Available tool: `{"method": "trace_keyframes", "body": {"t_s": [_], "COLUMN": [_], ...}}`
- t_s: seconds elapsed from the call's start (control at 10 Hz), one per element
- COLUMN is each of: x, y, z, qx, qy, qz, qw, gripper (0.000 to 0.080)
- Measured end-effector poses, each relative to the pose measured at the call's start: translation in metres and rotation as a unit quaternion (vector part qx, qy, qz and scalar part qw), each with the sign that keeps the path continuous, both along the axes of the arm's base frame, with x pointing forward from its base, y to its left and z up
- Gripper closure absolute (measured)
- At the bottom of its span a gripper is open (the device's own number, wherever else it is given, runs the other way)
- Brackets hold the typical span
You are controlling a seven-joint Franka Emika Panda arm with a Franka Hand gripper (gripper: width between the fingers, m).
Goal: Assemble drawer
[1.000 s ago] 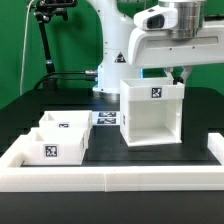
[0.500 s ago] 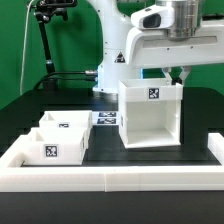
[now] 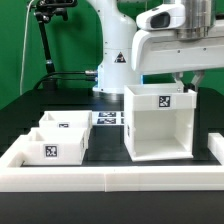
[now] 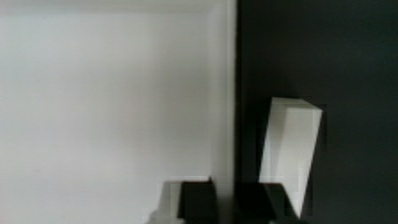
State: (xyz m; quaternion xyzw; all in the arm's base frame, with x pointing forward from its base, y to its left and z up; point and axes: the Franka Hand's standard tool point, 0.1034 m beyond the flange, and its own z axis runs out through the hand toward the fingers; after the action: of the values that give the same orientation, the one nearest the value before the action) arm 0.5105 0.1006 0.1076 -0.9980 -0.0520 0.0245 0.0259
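Note:
The drawer's tall white housing [image 3: 160,125] stands on the black table at the exterior view's right, open side to the front, with a tag on its top edge. My gripper [image 3: 183,81] comes down on the housing's top right rear edge. In the wrist view the two dark fingers [image 4: 199,200] stand either side of a housing wall [image 4: 107,90], and the gripper [image 4: 244,200] is shut on it. The two small open-top trays [image 3: 52,148] [image 3: 66,124] sit one behind the other at the exterior view's left, each with a tag.
The marker board [image 3: 108,118] lies flat between the trays and the housing. The low white rim [image 3: 110,181] bounds the table at front and sides. The robot's white base [image 3: 115,60] stands behind. A white block [image 4: 295,140] shows beside the fingers.
The housing has slid toward the exterior view's right and a little forward, with the gripper moving right along with it. The trays have not moved.

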Motion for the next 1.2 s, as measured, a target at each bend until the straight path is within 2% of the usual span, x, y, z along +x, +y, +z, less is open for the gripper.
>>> {"method": "trace_keyframes", "body": {"t_s": [0.5, 1.0, 1.2], "x": [0.003, 0.07, 0.072], "y": [0.001, 0.002, 0.003], "z": [0.0, 0.001, 0.001], "qx": [0.0, 0.015, 0.016], "qy": [-0.001, -0.046, -0.051], "qz": [-0.001, 0.01, 0.0], "qw": [1.0, 0.999, 0.999], "gripper": [0.0762, 0.0762, 0.0762]}}
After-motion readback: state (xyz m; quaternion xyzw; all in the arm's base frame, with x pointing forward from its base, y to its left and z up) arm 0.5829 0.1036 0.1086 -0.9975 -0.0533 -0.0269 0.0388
